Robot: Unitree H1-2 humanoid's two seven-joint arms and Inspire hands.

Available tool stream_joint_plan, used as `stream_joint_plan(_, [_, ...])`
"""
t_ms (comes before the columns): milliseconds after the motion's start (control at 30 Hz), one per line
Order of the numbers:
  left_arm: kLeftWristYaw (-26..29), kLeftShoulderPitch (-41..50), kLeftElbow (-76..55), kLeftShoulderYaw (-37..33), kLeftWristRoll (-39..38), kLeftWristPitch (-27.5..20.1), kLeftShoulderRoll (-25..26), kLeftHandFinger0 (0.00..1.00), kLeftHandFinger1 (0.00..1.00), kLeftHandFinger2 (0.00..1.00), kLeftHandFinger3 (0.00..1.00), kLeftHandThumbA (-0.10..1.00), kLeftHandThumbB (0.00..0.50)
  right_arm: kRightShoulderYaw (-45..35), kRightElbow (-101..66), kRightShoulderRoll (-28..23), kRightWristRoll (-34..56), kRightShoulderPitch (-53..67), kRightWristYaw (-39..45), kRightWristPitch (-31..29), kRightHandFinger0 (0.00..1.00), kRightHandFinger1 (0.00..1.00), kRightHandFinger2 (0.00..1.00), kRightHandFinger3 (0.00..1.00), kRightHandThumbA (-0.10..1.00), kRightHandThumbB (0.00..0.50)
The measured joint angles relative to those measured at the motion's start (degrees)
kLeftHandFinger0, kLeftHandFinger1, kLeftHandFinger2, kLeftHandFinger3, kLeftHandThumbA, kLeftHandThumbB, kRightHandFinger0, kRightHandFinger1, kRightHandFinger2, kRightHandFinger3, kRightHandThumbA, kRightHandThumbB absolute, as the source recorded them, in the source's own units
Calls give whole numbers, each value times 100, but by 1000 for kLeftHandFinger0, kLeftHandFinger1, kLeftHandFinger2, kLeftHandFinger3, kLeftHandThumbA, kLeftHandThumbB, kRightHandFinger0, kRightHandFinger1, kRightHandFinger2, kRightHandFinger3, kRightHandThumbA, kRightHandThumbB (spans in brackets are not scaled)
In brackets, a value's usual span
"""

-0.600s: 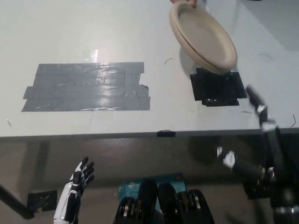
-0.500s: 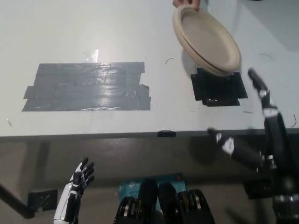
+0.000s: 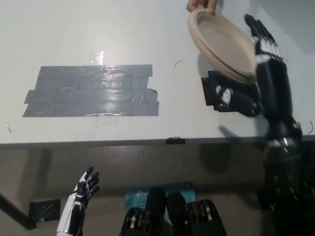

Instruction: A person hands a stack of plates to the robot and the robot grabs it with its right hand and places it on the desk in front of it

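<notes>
A stack of beige plates [image 3: 222, 44] is held tilted above the white desk [image 3: 123, 39] at the upper right by a person's hand [image 3: 201, 6] gripping its far rim. My black right hand [image 3: 256, 69] is raised to the plates' near right edge, open, with fingers close together beside the rim and the thumb below; it does not grip the stack. My white left hand [image 3: 78, 202] hangs low at the bottom left, below the desk edge, fingers apart and holding nothing.
A large patch of grey tape [image 3: 93, 91] covers the desk's left middle. A black tape square [image 3: 227, 93] lies under the plates, partly hidden by my right hand. A blue object [image 3: 147, 196] sits on the floor.
My right arm has risen from below the desk edge up to the plates' right side. The person has moved the plates slightly right and down.
</notes>
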Motion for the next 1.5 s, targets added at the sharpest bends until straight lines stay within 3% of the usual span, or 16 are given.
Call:
stream_joint_plan(67, [-1,-12,0,-6,1,-3,0,1000,1000,1000,1000,1000,252,56,481,-39,-176,-252,-51,28,1000,1000,1000,1000,856,342])
stream_joint_plan(100, [-1,-23,-1,-10,1,-9,-2,1000,1000,1000,1000,1000,253,85,726,-76,-259,-392,-90,41,1000,1000,1000,1000,864,368])
stream_joint_plan(300, [-1,-44,0,-19,4,-22,1,1000,1000,1000,1000,1000,252,180,2047,-162,-539,-1062,-286,126,1000,1000,1000,1000,921,398])
stream_joint_plan(533, [-2,-59,0,-24,3,-33,1,1000,1000,1000,1000,1000,252,338,2896,-193,-592,-1362,-374,157,1000,1000,1000,1000,860,429])
stream_joint_plan(600, [-4,-63,-1,-28,3,-35,1,1000,1000,1000,1000,1000,250,363,3016,-211,-598,-1409,-376,162,1000,1000,1000,1000,914,442])
stream_joint_plan(700, [-6,-68,-3,-33,3,-37,3,1000,1000,1000,1000,1000,259,428,3157,-264,-605,-1486,-369,222,1000,1000,1000,1000,979,498])
stream_joint_plan(833, [-29,-71,-3,-32,-8,-37,3,1000,1000,1000,1000,1000,266,601,3203,-402,-625,-1507,-231,369,1000,1000,1000,1000,934,500])
stream_joint_plan(900, [-36,-78,-3,-32,-14,-37,3,1000,1000,1000,1000,1000,266,661,3204,-453,-643,-1507,-171,440,1000,1000,1000,1000,801,500])
stream_joint_plan(1000, [-43,-89,-3,-32,-17,-39,3,1000,1000,1000,1000,1000,275,870,3255,-573,-786,-1508,-52,660,1000,1000,1000,1000,777,500])
stream_joint_plan(1100, [-44,-87,-4,-32,-17,-39,5,1000,1000,1000,1000,1000,277,1020,3273,-663,-875,-1508,121,843,1000,1000,1000,1000,856,500])
stream_joint_plan(1133, [-44,-87,-4,-32,-17,-39,5,1000,1000,1000,1000,1000,275,1027,3270,-673,-876,-1508,145,859,1000,1000,1000,1000,968,500])
stream_joint_plan(1200, [-46,-87,-4,-32,-17,-39,5,1000,1000,1000,1000,1000,279,1046,3213,-720,-864,-1508,290,914,1000,1000,1000,1000,1000,500])
stream_joint_plan(1467, [-52,-99,-6,-30,-22,-34,3,1000,1000,1000,1000,1000,287,1031,2573,-789,-627,-1504,823,984,1000,1000,1000,1000,1000,500])
stream_joint_plan(1500, [-53,-99,-5,-30,-22,-34,2,1000,1000,1000,1000,1000,288,1036,2509,-799,-616,-1505,910,1003,1000,1000,1000,1000,943,500])
